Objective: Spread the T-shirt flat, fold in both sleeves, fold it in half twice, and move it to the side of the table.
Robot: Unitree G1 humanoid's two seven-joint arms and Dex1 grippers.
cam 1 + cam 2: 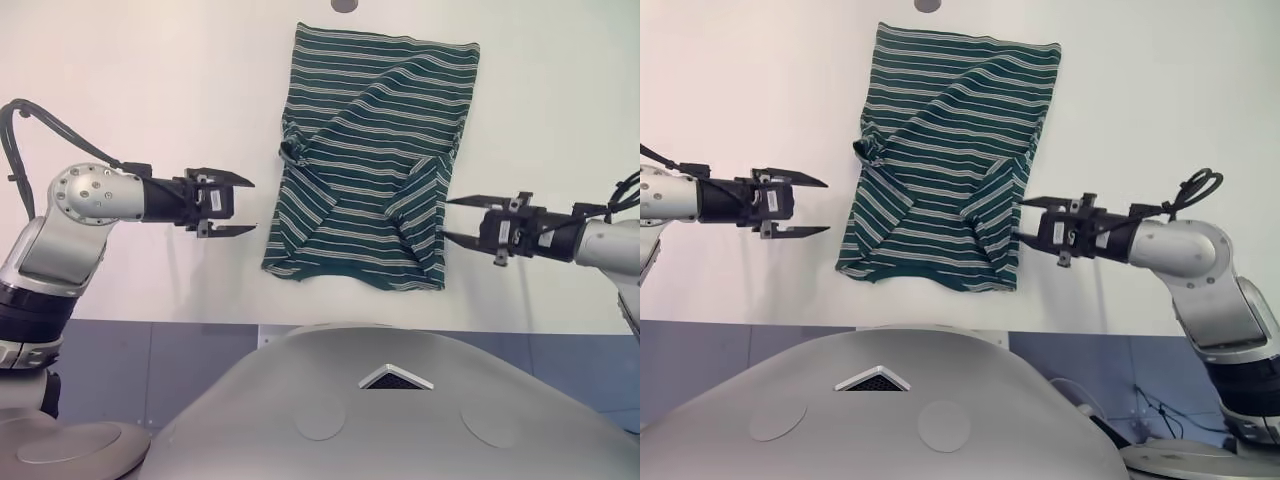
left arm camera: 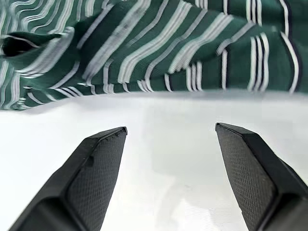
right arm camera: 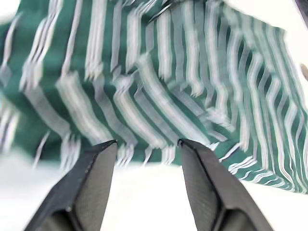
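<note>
The T-shirt (image 1: 370, 160) lies mid-bench (image 1: 150, 80) with its sleeves folded in, and the left gripper (image 1: 250, 206) and right gripper (image 1: 447, 218) flank its near half, both partly open and empty, probably poised to take its edges for the first half fold.

A small grey disc (image 1: 344, 4) sits farthest away, and dark cables (image 1: 1152, 405) lie on the grey floor (image 1: 130, 365).

A green striped T-shirt (image 1: 372, 160) lies on the white table (image 1: 130, 80).
</note>
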